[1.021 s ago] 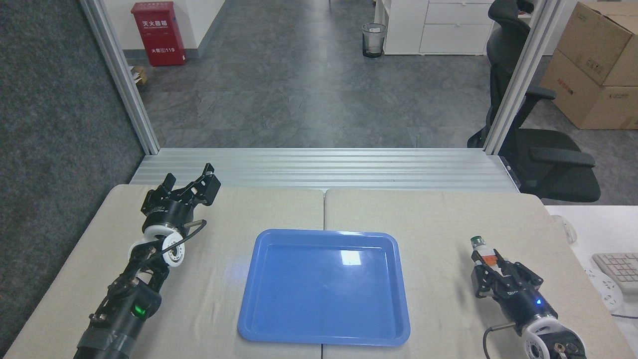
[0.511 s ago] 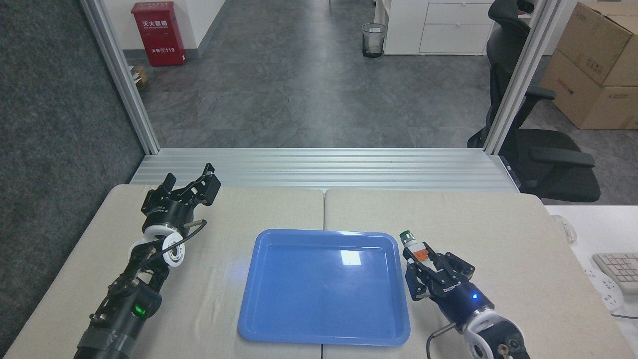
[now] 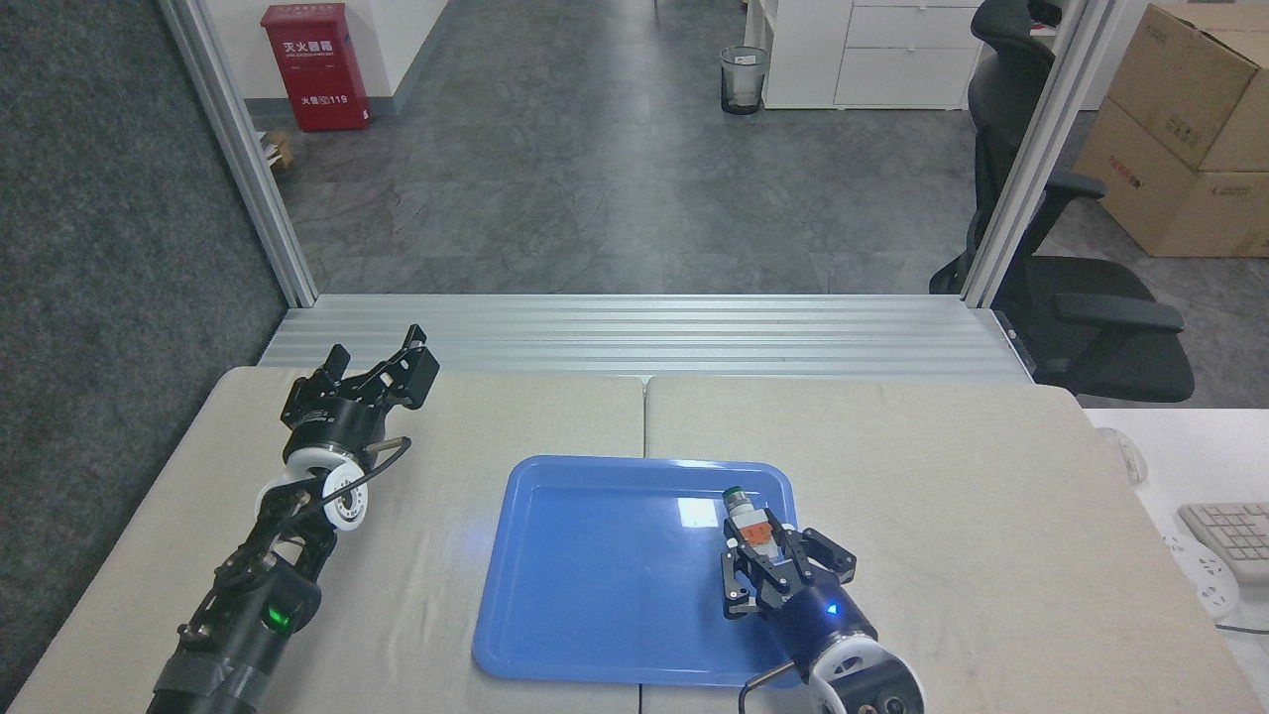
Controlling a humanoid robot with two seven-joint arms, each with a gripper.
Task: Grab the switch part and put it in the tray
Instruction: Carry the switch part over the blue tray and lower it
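**Right gripper holding switch part over the tray**

Landmark is the tray (image 3: 615, 575): blue, glossy, sitting centred on the beige table (image 3: 991, 476), its long side running left to right.

- Right gripper (image 3: 761, 555) is over the right part of the tray, inside its right rim, about mid-depth. Fingers are clamped on the switch part (image 3: 746, 518).
- The switch part sticks out beyond the fingertips toward the tray's far edge. Green cap at the far end, orange piece just at the fingertips, grey body between. Can't tell whether it touches the tray floor or is held just above it.
- A bright glare patch on the tray floor sits just left of the switch part.
- Left gripper (image 3: 382, 372) is well left of the tray, past its far-left corner, near the table's far edge. Fingers spread apart, nothing between them.

Past the tray's right side, off the table, a white keyboard (image 3: 1234, 535) sits on a neighbouring desk.
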